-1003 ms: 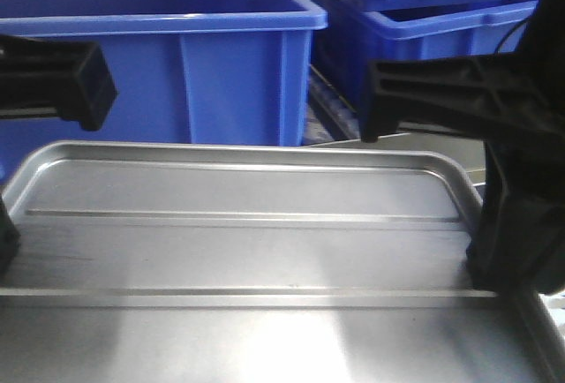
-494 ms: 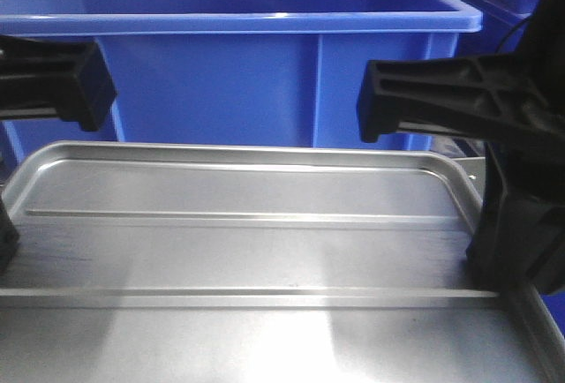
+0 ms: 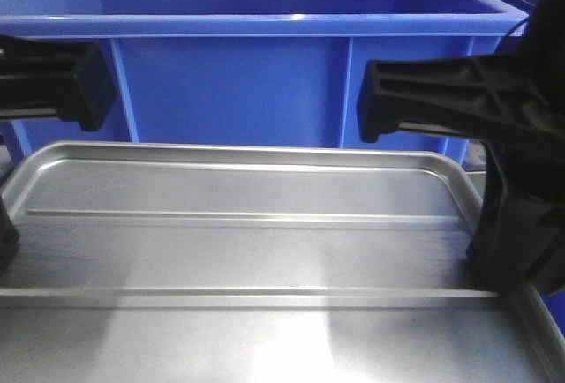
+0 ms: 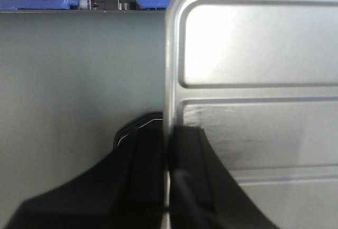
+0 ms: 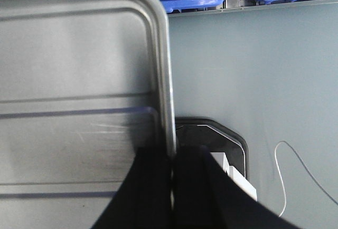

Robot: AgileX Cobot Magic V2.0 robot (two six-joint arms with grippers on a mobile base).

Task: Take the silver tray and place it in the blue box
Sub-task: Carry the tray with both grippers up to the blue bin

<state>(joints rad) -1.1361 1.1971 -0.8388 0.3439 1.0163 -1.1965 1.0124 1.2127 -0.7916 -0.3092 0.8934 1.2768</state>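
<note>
Left jaws and right jaws each pinched a side rim of the silver tray [image 3: 265, 251]. Kept this low, its far edge could hit the blue box [image 3: 238, 92] wall.

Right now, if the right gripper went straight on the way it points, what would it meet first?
The right gripper clamps the rim of the silver tray; past that, probably the grey surface beneath, though depth is unclear.

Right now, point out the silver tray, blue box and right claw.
silver tray [image 3: 247, 251], front view, flat bottom between the ridges.
blue box [image 3: 229, 92], front view, near side wall.
right claw [image 5: 172, 158], right wrist view, between fingertips pinching the rim.
</note>
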